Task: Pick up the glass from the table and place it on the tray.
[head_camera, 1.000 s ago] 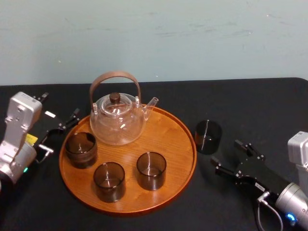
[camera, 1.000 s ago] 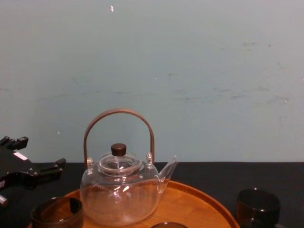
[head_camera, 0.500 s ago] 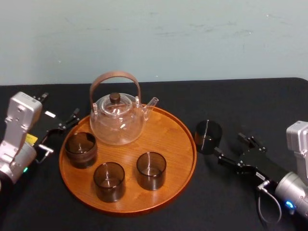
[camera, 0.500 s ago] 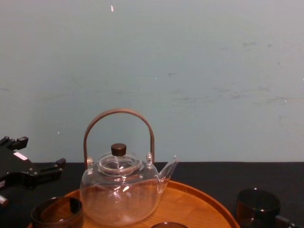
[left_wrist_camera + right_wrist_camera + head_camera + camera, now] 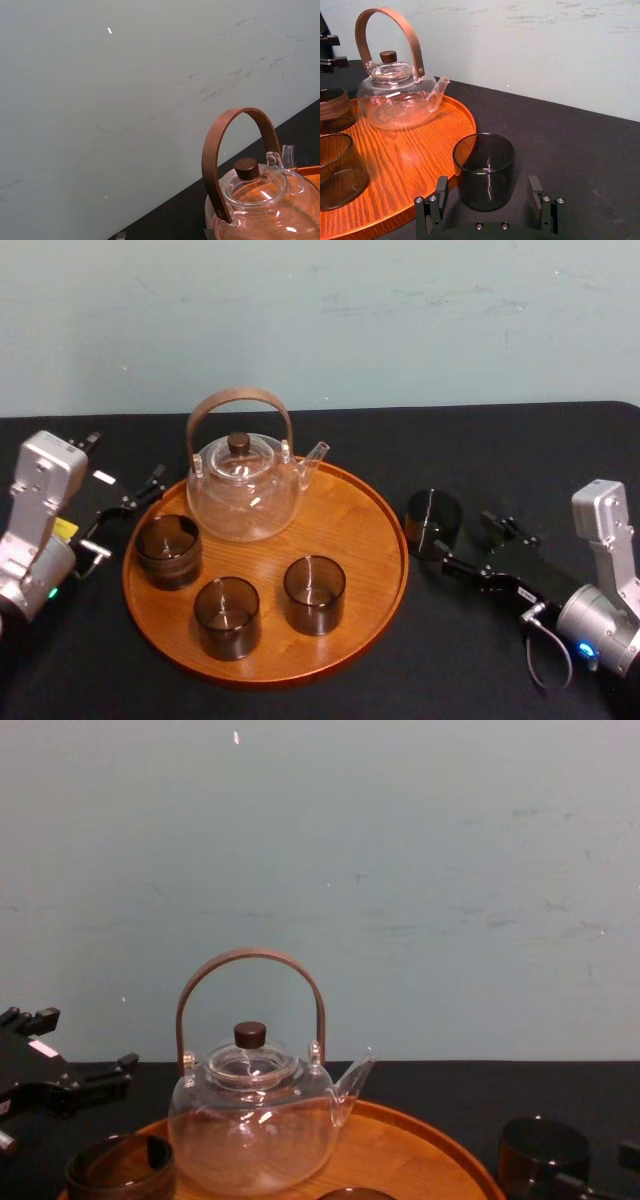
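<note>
Black desk (image 5: 540, 450) bears the tray (image 5: 360, 530); the glass (image 5: 433, 523) stands just beside its rim, unlifted. Right end effector (image 5: 465, 538) is spread wide at the glass (gripping nothing), so grasping and placing are left. Left end effector (image 5: 120, 508) idles open beside the tray.

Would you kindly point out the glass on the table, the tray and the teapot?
glass (image 5: 484, 175): right wrist view, its dark side wall.
tray (image 5: 355, 530): head view, bare wood inside the rim.
teapot (image 5: 243, 500): head view, its clear belly.
</note>
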Robot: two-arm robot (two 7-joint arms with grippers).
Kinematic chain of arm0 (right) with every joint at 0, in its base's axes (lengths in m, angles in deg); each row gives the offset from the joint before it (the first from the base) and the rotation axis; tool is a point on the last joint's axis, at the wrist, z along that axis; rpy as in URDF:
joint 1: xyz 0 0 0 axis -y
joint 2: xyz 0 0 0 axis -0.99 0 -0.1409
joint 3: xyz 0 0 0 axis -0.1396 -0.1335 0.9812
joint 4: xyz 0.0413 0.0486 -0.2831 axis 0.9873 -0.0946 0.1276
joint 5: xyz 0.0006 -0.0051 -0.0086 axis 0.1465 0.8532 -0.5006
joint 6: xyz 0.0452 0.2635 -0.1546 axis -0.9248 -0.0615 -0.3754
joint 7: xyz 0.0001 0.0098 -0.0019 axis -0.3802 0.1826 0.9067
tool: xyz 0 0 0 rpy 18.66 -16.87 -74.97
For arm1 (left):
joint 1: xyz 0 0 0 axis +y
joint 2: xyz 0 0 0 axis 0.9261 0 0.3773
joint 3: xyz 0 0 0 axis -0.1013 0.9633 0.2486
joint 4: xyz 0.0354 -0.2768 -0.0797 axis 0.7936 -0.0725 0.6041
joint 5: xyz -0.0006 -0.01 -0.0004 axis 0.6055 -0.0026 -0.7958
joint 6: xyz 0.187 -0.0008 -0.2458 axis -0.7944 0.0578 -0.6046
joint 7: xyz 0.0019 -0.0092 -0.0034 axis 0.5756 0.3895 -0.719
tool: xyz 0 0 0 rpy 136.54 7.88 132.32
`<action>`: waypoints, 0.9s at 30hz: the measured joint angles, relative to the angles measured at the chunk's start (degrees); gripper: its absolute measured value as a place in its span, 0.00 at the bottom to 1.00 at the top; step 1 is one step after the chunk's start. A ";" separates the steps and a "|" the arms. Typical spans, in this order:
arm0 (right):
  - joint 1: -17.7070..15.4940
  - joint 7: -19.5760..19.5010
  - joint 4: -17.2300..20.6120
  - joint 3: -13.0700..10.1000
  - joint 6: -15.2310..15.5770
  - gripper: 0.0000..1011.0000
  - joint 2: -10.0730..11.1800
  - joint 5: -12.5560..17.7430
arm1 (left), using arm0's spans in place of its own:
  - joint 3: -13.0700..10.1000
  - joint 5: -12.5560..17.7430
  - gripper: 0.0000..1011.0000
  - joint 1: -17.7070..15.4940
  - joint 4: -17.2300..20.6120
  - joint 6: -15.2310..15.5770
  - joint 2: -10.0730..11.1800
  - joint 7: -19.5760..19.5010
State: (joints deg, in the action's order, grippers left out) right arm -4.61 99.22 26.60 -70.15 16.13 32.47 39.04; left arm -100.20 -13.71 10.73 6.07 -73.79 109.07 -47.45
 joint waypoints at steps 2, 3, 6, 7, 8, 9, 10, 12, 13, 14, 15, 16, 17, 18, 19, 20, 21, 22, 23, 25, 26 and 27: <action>0.39 0.07 -0.32 0.21 0.09 0.99 -0.06 -0.20 | 0.00 0.00 0.99 0.00 0.00 0.00 0.00 0.00; 0.79 0.18 -0.61 0.42 0.16 0.99 -0.11 -0.37 | 0.00 0.00 0.99 0.00 0.00 0.00 0.00 0.00; 1.44 0.38 -1.15 0.74 0.22 0.99 -0.21 -0.67 | 0.00 0.00 0.99 0.00 0.00 0.00 0.00 0.00; 1.59 0.44 -1.29 0.80 0.24 0.99 -0.22 -0.73 | 0.00 0.00 0.99 0.00 0.00 0.00 0.00 0.00; 1.75 0.46 -1.44 0.87 0.26 0.99 -0.24 -0.77 | 0.00 0.00 0.99 0.00 0.00 0.00 0.00 0.00; 1.92 0.48 -1.58 0.95 0.29 0.99 -0.27 -0.83 | 0.00 0.00 0.99 0.00 0.00 0.00 0.00 0.00; 2.23 0.51 -1.85 1.10 0.35 0.99 -0.32 -0.98 | 0.00 0.00 0.99 0.00 0.00 0.00 0.00 0.00; 2.75 0.55 -2.28 1.31 0.46 0.99 -0.40 -1.21 | 0.00 0.00 0.99 0.00 0.00 0.00 0.00 0.00; 2.93 0.58 -2.45 1.37 0.48 0.99 -0.42 -1.27 | 0.00 0.00 0.99 0.00 0.00 0.00 0.00 0.00; 3.27 0.64 -2.75 1.50 0.53 0.99 -0.46 -1.40 | 0.00 0.00 0.99 0.00 0.00 0.00 0.00 0.00; 3.49 0.68 -2.94 1.59 0.54 0.99 -0.50 -1.47 | 0.00 0.00 0.99 0.00 0.00 0.00 0.00 0.00; 3.73 0.73 -3.11 1.67 0.57 0.99 -0.55 -1.56 | 0.00 0.00 0.99 0.00 0.00 0.00 0.00 0.00; 4.20 0.85 -3.54 1.82 0.61 0.99 -0.63 -1.70 | 0.00 0.00 0.99 0.00 0.00 0.00 0.00 0.00; 4.46 0.92 -3.81 1.89 0.62 0.99 -0.69 -1.76 | 0.00 0.00 0.99 0.00 0.00 0.00 0.00 0.00; 4.73 0.99 -4.09 1.98 0.62 0.99 -0.74 -1.81 | 0.00 0.00 0.99 0.00 0.00 0.00 0.00 0.00; 5.24 1.16 -4.65 2.15 0.61 0.99 -0.86 -1.94 | 0.00 0.00 0.99 0.00 0.00 0.00 0.00 0.00; 5.66 1.28 -5.05 2.29 0.61 0.99 -0.97 -2.01 | 0.00 0.00 0.99 0.00 0.00 0.00 0.00 0.00; 5.99 1.40 -5.37 2.38 0.59 0.99 -1.06 -2.08 | 0.00 0.00 0.99 0.00 0.00 0.00 0.00 0.00; 6.33 1.50 -5.70 2.48 0.57 0.99 -1.15 -2.12 | 0.00 0.00 0.99 0.00 0.00 0.00 0.00 0.00; 7.18 1.81 -6.66 2.73 0.42 0.99 -1.41 -2.20 | 0.00 0.00 0.99 0.00 0.00 0.00 0.00 0.00; 7.47 1.93 -7.04 2.80 0.32 0.99 -1.53 -2.20 | 0.00 0.00 0.99 0.00 0.00 0.00 0.00 0.00; 8.02 2.22 -7.72 2.94 0.09 0.99 -1.74 -2.20 | 0.00 0.00 0.99 0.00 0.00 0.00 0.00 0.00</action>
State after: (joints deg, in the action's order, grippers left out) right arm 3.41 101.44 18.87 -67.21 16.22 30.73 36.84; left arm -100.20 -13.71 10.74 6.07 -73.79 109.07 -47.45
